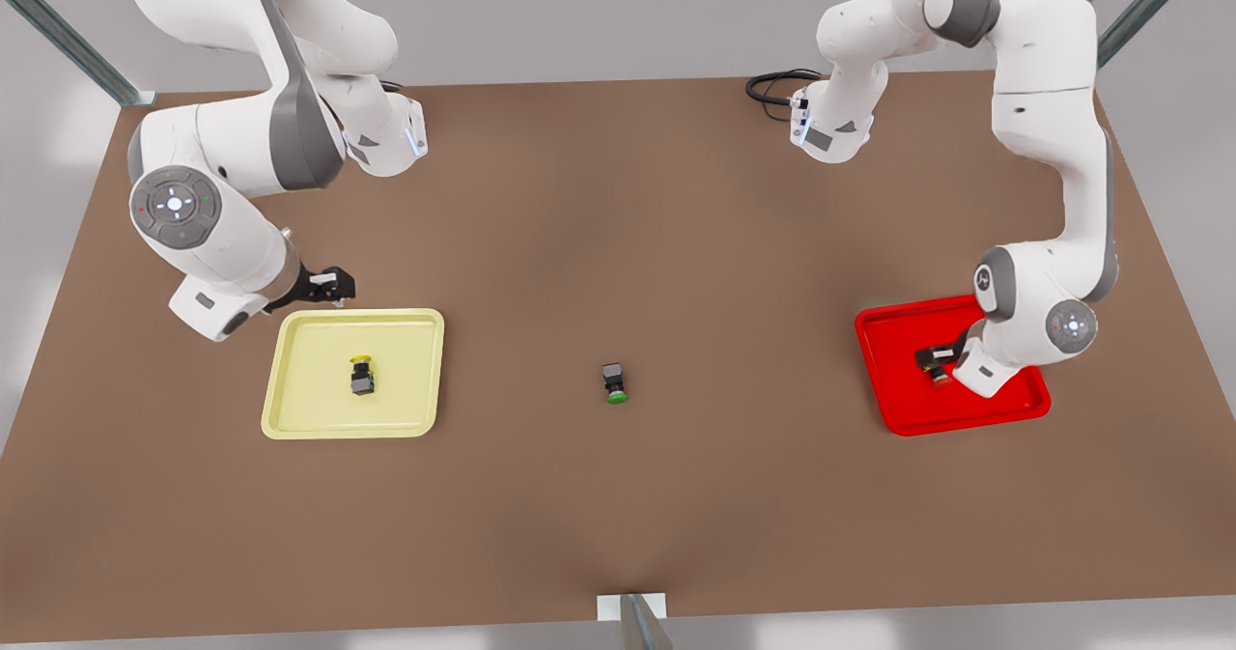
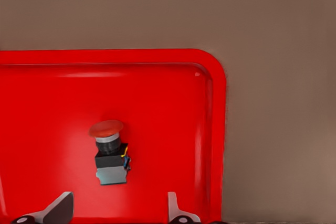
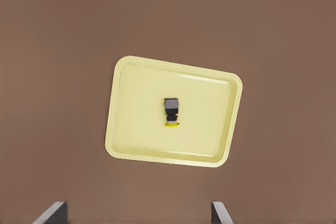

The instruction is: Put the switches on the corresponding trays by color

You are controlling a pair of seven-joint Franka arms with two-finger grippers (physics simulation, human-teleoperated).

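Observation:
The yellow-capped switch lies on its side in the middle of the pale yellow tray. My right gripper hangs open and empty high above that tray's far left corner, at the front view's left. The red-capped switch lies on the red tray at the front view's right. My left gripper is low over it, open, with its fingertips still above and short of the switch.
A green-capped switch lies on the brown table between the two trays. A black cable curls at the table's far edge. Wide bare table surrounds both trays.

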